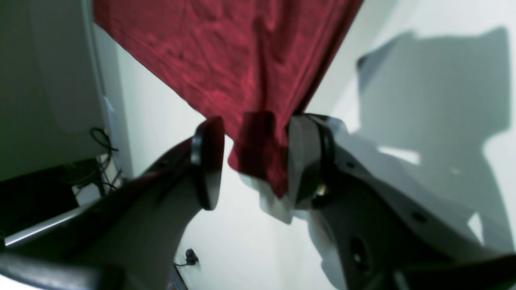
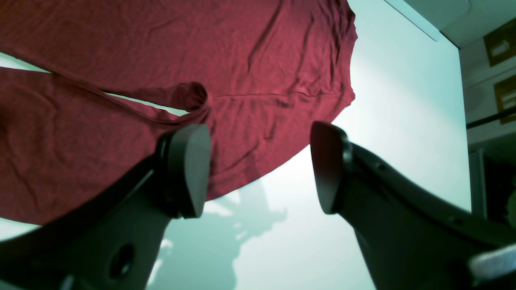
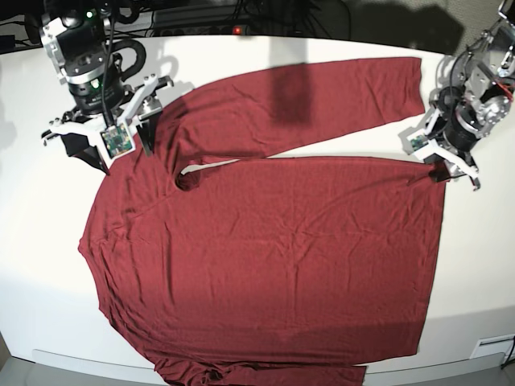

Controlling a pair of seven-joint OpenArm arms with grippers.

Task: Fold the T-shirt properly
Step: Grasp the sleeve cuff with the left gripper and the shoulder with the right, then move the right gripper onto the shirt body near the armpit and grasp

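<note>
Where frame ends, T-shirt sleeve cropped

Maroon T-shirt spread flat on the white table — one sleeve (long) angled out, fabric wrinkled.

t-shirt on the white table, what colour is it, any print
The thin long-sleeved knit T-shirt is plain dark red, no print; base view shows it best.

A broad white table fills most of the room's middle, its surface glossy and streaked with soft grey shadows. Past its far edge, dark cables and equipment lie bunched together, with a small red light glowing among them. Beyond the table's left edge, loose black wires hang beside a pale panel.
</note>
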